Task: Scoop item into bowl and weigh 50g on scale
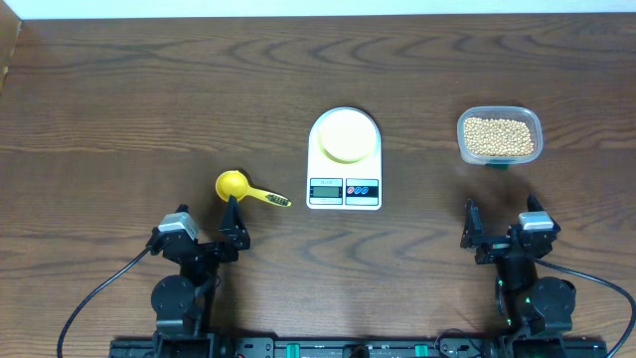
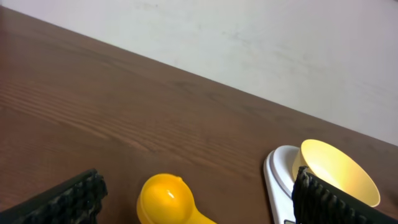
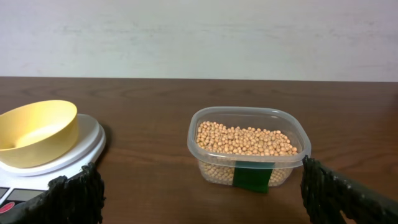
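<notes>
The tan beans [image 1: 498, 136] fill a clear plastic tub [image 1: 534, 121] at the right; in the right wrist view the beans [image 3: 245, 139] lie just ahead of my open, empty right gripper [image 1: 505, 227] [image 3: 199, 199]. The pale yellow bowl [image 1: 346, 135] stands on the white scale [image 1: 344, 184] at the centre, seen also in the left wrist view [image 2: 339, 171] and the right wrist view [image 3: 37, 130]. A yellow scoop [image 1: 243, 189] [image 2: 171, 199] lies on the table left of the scale, just ahead of my open, empty left gripper [image 1: 204, 227] [image 2: 199, 199].
The dark wooden table [image 1: 149, 99] runs to a pale wall at the back. The tub carries a green label [image 3: 252, 177] on its near side. Cables trail from both grippers.
</notes>
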`<state>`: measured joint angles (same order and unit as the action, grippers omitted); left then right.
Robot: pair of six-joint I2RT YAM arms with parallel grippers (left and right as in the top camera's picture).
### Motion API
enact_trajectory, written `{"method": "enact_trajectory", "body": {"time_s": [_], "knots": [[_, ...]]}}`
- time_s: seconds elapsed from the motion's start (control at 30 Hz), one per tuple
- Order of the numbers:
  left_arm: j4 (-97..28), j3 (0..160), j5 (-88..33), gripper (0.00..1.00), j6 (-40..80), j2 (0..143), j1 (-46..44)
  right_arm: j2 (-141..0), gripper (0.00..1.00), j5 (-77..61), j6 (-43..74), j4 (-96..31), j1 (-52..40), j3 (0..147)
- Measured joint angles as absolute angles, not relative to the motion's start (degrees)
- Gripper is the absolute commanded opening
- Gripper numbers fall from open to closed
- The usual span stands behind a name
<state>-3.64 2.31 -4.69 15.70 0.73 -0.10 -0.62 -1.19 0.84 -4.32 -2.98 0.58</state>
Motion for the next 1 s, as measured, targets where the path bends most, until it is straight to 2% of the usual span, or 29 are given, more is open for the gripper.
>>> {"method": "enact_trajectory", "body": {"time_s": [0.27,0.8,1.0], "knots": [[-15.6,10.9,-6.1,0.98,16.5,6.3,-0.1,-0.6,0.99,-1.2,0.8,-4.3,-3.0,0.6],[-25.8,30.9,-8.3,0.98,16.5,25.1,-0.1,-0.6,0.99,-1.2,0.8,-4.3,-3.0,0.6],[-37.4,40.6,-10.3,0.98,16.6,34.0,-0.1,-0.6,0.99,-1.1,0.8,-4.3,-3.0,0.6]]}}
